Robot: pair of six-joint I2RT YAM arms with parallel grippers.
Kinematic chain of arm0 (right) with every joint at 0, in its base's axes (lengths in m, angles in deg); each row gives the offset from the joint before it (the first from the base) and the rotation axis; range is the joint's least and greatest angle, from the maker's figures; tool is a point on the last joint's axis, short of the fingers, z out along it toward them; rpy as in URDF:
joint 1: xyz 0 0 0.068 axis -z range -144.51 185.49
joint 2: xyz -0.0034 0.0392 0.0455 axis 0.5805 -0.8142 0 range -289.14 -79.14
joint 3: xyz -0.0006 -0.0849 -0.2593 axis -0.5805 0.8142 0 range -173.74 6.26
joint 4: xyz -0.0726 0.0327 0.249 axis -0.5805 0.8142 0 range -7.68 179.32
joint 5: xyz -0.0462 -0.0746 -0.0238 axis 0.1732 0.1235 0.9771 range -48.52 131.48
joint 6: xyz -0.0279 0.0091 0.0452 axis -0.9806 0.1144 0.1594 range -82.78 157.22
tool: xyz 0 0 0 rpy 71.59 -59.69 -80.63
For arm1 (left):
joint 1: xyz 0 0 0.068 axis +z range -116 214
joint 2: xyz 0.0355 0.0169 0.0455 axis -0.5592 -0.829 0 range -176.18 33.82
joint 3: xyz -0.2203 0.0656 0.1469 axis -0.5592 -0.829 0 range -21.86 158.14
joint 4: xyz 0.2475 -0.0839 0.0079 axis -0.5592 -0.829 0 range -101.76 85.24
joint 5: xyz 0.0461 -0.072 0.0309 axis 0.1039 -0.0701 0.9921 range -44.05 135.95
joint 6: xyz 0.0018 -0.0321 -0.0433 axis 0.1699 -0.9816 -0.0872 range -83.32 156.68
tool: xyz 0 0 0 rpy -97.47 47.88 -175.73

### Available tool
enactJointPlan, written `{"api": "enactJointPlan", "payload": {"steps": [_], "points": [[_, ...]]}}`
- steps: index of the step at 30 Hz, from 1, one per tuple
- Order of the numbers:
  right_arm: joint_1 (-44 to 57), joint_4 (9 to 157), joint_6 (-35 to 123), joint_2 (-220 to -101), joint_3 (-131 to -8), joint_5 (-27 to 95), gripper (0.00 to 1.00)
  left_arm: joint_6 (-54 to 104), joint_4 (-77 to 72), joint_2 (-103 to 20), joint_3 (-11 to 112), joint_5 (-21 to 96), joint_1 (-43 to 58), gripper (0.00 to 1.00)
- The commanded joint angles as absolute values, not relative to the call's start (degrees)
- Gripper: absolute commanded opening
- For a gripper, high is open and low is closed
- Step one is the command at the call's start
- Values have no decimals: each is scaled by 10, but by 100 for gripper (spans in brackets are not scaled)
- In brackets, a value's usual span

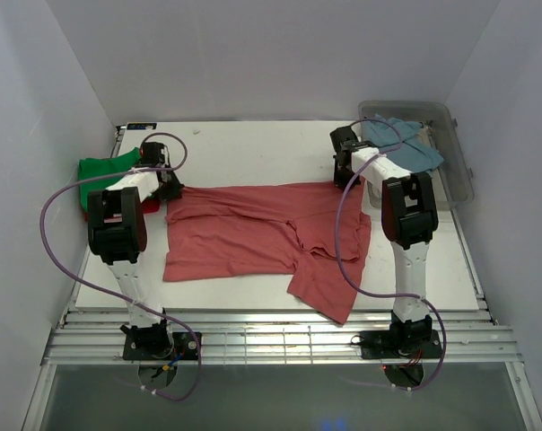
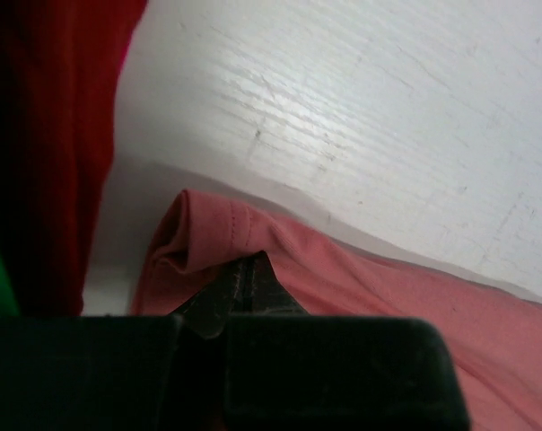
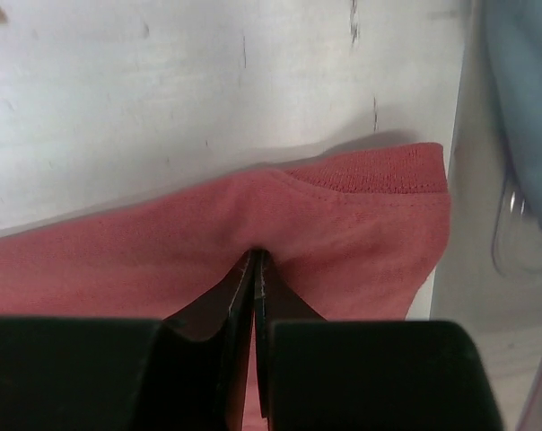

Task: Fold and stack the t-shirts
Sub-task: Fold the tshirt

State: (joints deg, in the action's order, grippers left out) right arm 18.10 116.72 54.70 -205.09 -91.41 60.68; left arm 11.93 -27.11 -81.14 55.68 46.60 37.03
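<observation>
The salmon-pink t-shirt (image 1: pixel 253 235) lay spread across the middle of the white surface (image 1: pixel 253 148), rumpled, with one flap trailing toward the near edge on the right side. Both arms reached over it to its far edge. The left hand (image 2: pixel 251 271) was clenched on the cloth at the shirt's far-left corner, where the wrist view showed the fabric bunched into a small peak around the closed fingertips. The right hand (image 3: pixel 256 262) was likewise clenched on the shirt's far-right corner, its two fingers pressed together on a fold of the cloth just short of a stitched hem band.

A green t-shirt (image 1: pixel 105 169) sat at the far-left edge of the surface, and a red t-shirt (image 2: pixel 56 135) lay beside it, largely hidden under the left arm in the overhead view and just beside the pink shirt's gripped corner in the wrist view.

At the far-right corner stood a clear plastic bin (image 1: pixel 458 180) with a light blue t-shirt (image 1: pixel 413 148) draped in it, part of the cloth lying inside the rim nearest the right arm.
</observation>
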Motion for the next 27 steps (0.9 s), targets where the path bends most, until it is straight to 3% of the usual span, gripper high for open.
{"api": "enactJointPlan", "payload": {"steps": [1, 11, 14, 18, 22, 25, 27], "points": [[210, 1199, 543, -2108, -943, 593, 8, 122, -310, -858, 559, 500, 394, 0], [221, 1248, 540, -2226, -1142, 539, 8, 151, -329, -982, 767, 423, 380, 0], [225, 1243, 537, -2247, -1171, 524, 8, 163, -359, -1023, 858, 425, 378, 0], [226, 1190, 513, -2207, -1118, 502, 8, 162, -366, -1007, 883, 425, 377, 0], [226, 1082, 481, -2082, -1015, 502, 23, 166, -337, -944, 852, 423, 370, 0], [225, 1056, 466, -2012, -969, 494, 28, 169, -305, -901, 817, 421, 363, 0], [221, 1053, 462, -1984, -954, 484, 38, 173, -300, -875, 810, 421, 358, 0]]}}
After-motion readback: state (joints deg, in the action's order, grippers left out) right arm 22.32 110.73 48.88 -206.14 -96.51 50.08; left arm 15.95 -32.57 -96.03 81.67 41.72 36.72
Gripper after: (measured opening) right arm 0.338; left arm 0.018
